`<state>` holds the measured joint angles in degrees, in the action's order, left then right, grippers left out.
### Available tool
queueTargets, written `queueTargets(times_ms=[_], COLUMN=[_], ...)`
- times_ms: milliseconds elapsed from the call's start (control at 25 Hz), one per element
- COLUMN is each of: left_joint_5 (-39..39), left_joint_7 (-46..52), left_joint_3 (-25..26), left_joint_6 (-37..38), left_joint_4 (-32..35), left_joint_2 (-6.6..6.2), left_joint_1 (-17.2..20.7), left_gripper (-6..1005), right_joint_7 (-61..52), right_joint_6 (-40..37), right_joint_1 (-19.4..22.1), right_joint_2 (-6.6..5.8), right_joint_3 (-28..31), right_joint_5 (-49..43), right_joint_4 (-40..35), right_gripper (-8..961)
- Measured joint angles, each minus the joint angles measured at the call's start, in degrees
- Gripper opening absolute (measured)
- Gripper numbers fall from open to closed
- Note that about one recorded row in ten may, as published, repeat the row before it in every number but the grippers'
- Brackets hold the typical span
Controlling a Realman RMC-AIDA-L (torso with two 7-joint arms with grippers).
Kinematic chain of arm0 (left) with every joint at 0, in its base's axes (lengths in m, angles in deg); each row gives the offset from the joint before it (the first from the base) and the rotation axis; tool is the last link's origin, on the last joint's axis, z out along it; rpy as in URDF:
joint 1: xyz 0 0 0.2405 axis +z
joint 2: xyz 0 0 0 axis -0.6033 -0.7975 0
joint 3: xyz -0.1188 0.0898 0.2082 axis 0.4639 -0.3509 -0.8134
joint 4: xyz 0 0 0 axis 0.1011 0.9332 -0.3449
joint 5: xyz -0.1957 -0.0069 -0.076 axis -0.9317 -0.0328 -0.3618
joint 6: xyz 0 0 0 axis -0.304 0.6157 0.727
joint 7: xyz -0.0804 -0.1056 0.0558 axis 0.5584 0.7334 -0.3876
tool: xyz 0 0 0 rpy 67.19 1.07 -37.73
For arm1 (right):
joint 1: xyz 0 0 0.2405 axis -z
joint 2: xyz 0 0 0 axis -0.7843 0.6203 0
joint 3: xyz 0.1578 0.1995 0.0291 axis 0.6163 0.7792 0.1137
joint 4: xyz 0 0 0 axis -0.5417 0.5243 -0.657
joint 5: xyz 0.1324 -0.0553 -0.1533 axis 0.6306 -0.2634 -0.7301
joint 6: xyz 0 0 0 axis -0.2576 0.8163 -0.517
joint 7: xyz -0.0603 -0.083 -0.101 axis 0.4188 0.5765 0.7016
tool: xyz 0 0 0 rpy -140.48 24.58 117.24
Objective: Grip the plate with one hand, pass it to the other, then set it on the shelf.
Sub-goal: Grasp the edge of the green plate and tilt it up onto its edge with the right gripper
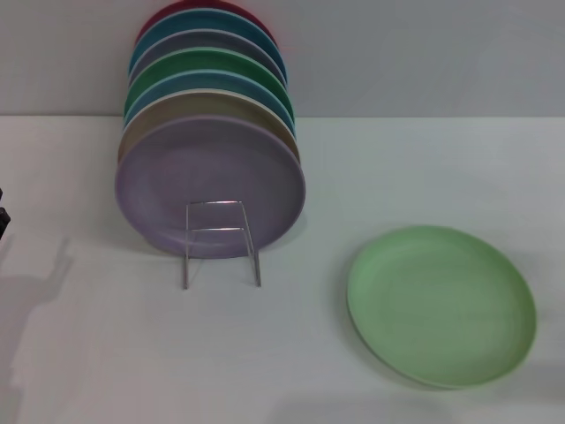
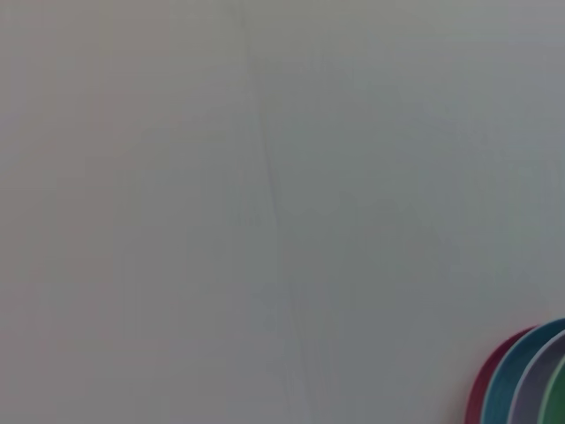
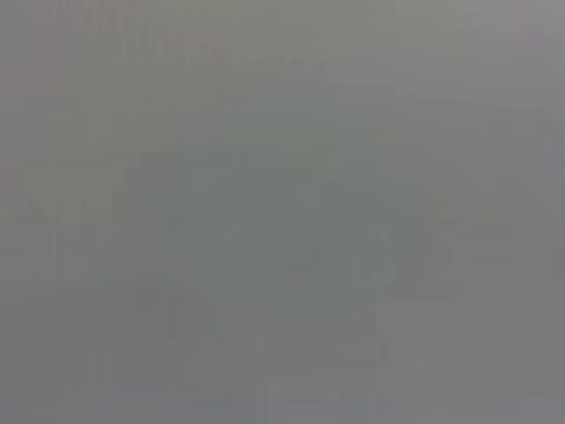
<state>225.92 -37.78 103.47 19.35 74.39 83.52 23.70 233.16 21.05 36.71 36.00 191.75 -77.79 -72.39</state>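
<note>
The pale mint-green plate (image 1: 441, 305) lies flat on the white table, front right in the head view. The shelf (image 1: 221, 243), a thin silver wire rack, stands at centre left with its rectangular loop facing me. Neither gripper shows in any view. Only a dark sliver of my left arm (image 1: 3, 216) pokes in at the left edge, far from the plate. The right wrist view shows nothing but a plain grey surface.
Several plates stand upright in a row on the rack, a lilac plate (image 1: 210, 185) at the front, then tan, blue, darker green and red ones. Their rims (image 2: 525, 380) show in a corner of the left wrist view. A pale wall (image 1: 424, 53) rises behind the table.
</note>
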Motion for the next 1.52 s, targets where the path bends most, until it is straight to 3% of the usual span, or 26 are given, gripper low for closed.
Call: queueTargets(times_ms=[200, 320, 360, 440, 480, 600, 640, 920, 1280, 1520], left_joint_5=[0.04, 0.06, 0.06, 0.07, 0.07, 0.06, 0.05, 0.03, -0.04, 0.03], left_joint_7=[0.00, 0.00, 0.00, 0.00, 0.00, 0.00, 0.00, 0.12, 0.08, 0.07], left_joint_3=[-0.04, -0.04, -0.04, -0.04, -0.04, -0.04, -0.04, -0.21, -0.21, -0.22], left_joint_6=[0.00, 0.01, 0.01, 0.00, 0.00, -0.16, -0.36, -0.51, -0.55, -0.65], left_joint_4=[-0.46, -0.65, -0.66, -0.93, -0.93, -1.35, -1.46, -2.04, -2.12, -2.11], left_joint_2=[0.00, 0.00, 0.00, 0.00, 0.00, 0.00, 0.00, 0.00, 0.00, 0.00], left_joint_1=[-0.16, -0.24, -0.26, -0.35, -0.35, -0.27, -0.15, 0.66, 0.62, 0.29], left_gripper=[801, 801, 801, 801, 801, 801, 801, 801, 800, 800], right_joint_7=[-8.93, -19.30, -19.30, -26.79, -26.79, -35.94, -43.53, -65.15, -74.85, -92.29], right_joint_6=[-8.55, -18.96, -18.96, -29.97, -29.97, -39.66, -44.17, -45.99, -45.02, -44.46], right_joint_1=[-0.56, -0.53, -0.53, 1.27, 1.27, 3.42, 4.29, 3.76, 3.42, 2.78], right_joint_2=[0.31, 0.16, 0.16, -0.02, -0.02, -0.32, -0.45, -0.70, -0.78, -0.68], right_joint_3=[-6.00, -13.64, -13.64, -23.02, -23.02, -31.23, -34.15, -34.89, -35.01, -37.04], right_joint_5=[0.04, -0.02, -0.02, -0.13, -0.13, -3.01, -8.36, -25.14, -33.30, -52.61], right_joint_4=[10.39, 20.74, 20.74, 31.87, 31.87, 42.58, 48.95, 58.42, 61.34, 68.48], right_gripper=[731, 731, 731, 731, 731, 731, 731, 731, 730, 731])
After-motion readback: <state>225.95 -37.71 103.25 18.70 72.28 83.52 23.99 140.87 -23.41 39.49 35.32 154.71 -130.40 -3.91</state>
